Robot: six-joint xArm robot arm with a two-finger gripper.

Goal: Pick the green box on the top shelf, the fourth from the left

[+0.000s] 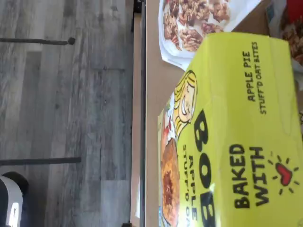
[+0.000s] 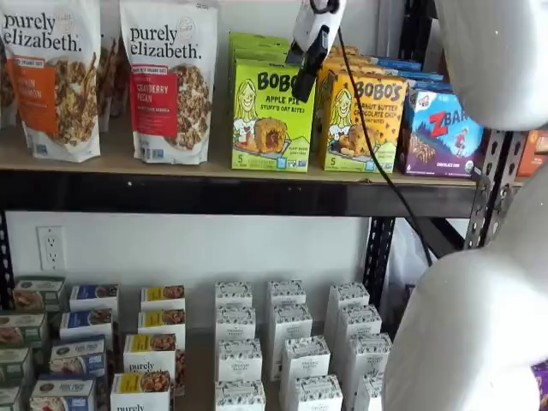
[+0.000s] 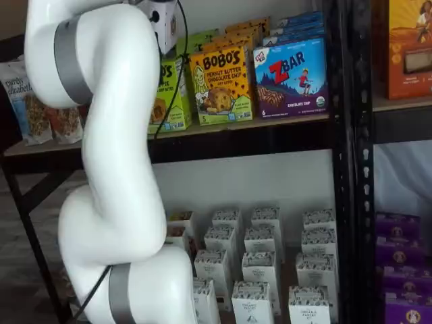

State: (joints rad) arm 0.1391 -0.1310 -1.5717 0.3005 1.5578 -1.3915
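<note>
The green box is lime-green, printed "BOBO'S APPLE PIE", and stands upright at the front of the top shelf. In a shelf view my gripper hangs from above, its black finger in front of the box's upper right corner. Only one finger shows side-on, so I cannot tell whether it is open. In a shelf view the arm hides most of the green box and only the gripper's white body shows. The wrist view is turned on its side and the green box fills much of it, standing on the tan board.
Two Purely Elizabeth granola bags stand left of the green box; one also shows in the wrist view. A yellow-orange Bobo's box and a ZBar box stand to its right. Several white boxes fill the lower shelf. The white arm blocks much of the view.
</note>
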